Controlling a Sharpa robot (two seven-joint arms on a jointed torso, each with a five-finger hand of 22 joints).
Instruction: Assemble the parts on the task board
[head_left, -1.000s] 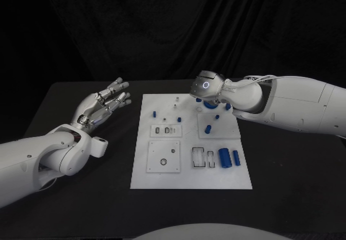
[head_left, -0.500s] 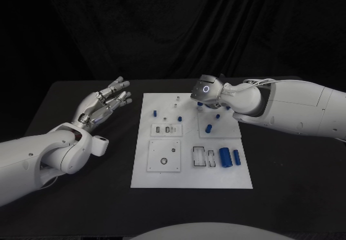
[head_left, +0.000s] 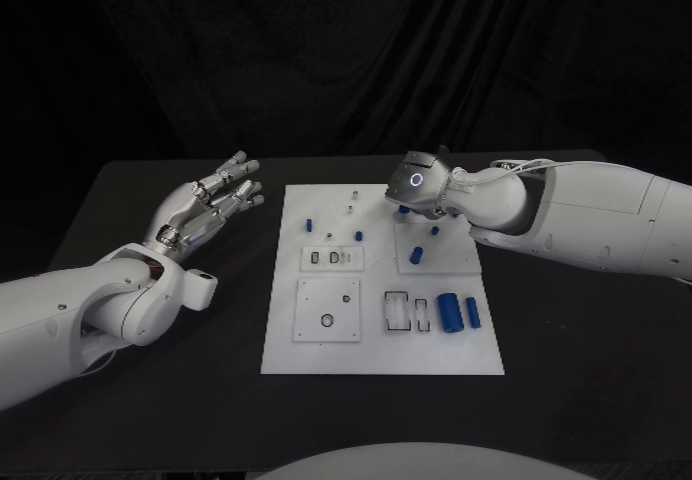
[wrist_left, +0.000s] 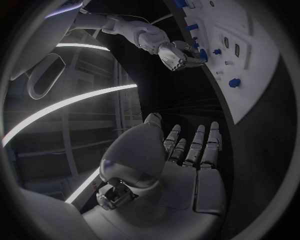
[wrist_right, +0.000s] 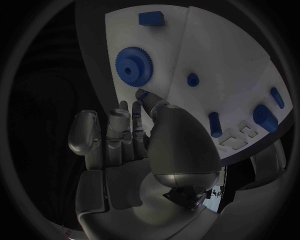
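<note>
The white task board (head_left: 382, 350) lies mid-table with blue parts on it: two cylinders (head_left: 459, 315) near its right edge, small pegs (head_left: 417, 257) further back and one peg (head_left: 309, 226) on the left. My right hand (head_left: 428, 197) hovers over the board's far right corner. There its straight fingers (wrist_right: 119, 125) reach beside a blue gear (wrist_right: 134, 66). A small blue bit (wrist_right: 142, 94) shows at the thumb tip; I cannot tell if it is touched. My left hand (head_left: 214, 200) hangs open left of the board, fingers (wrist_left: 200, 142) spread, holding nothing.
A blue block (wrist_right: 152, 18) lies beyond the gear near the board's edge. Inset plates with slots (head_left: 329, 260) and a rectangular frame (head_left: 397, 312) sit on the board. Black table (head_left: 577, 330) surrounds the board on both sides.
My right wrist has drifted slightly right and toward me over the far right corner, covering more of the gear. The left hand has stayed put.
</note>
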